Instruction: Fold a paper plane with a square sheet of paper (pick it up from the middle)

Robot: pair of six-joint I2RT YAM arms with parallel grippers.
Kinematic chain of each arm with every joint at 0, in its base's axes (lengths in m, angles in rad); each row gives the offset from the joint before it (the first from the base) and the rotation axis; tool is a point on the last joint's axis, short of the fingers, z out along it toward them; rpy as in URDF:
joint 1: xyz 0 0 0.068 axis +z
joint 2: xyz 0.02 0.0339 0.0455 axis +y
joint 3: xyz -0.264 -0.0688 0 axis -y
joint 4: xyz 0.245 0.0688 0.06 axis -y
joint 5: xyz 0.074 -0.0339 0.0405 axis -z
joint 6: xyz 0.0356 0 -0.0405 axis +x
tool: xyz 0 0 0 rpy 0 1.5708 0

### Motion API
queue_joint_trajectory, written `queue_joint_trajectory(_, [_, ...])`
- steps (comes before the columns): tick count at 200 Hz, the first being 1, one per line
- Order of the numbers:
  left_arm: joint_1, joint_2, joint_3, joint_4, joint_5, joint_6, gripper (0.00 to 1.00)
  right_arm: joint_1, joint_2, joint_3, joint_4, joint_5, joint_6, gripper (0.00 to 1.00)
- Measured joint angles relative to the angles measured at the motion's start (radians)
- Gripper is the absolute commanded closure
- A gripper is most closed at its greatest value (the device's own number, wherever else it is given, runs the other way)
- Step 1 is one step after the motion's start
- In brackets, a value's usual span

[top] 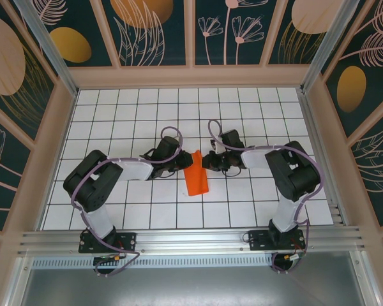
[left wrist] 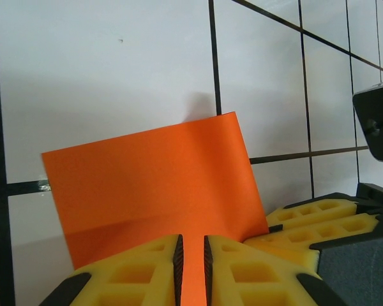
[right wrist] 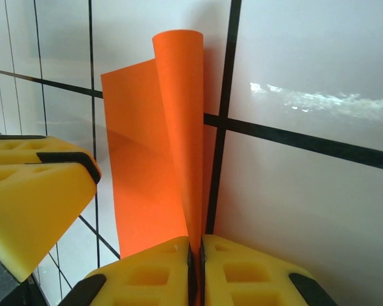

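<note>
a robotics lab test cell
a left arm [top: 96,185] and a right arm [top: 293,172], cabled in purple, are bolted to an aluminium rail [top: 191,239] at the near edge of a white gridded table [top: 115,102]; a pale wooden frame [top: 191,76] and dark wall panels [top: 153,38] printed with leaves and flowers box it in on three sides.

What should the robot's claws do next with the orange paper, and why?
Probably the right claw should carry its edge across to meet the left claw. The right is shut and the left part open on opposite edges of the square sheet of paper, and the right side curls upward, so joining the edges looks like the way to fold it in half.
</note>
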Motion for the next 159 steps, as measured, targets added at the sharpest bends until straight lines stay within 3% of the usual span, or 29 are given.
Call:
queue_joint_trajectory(81, [0.000,-0.089,-0.035,0.009,-0.079,-0.005,0.79,-0.008,0.014,0.006,-0.004,0.000,-0.012,0.85])
queue_joint_trajectory(159, [0.000,-0.021,-0.037,0.045,-0.016,-0.015,0.84,-0.010,0.016,0.018,-0.020,0.007,-0.027,0.84])
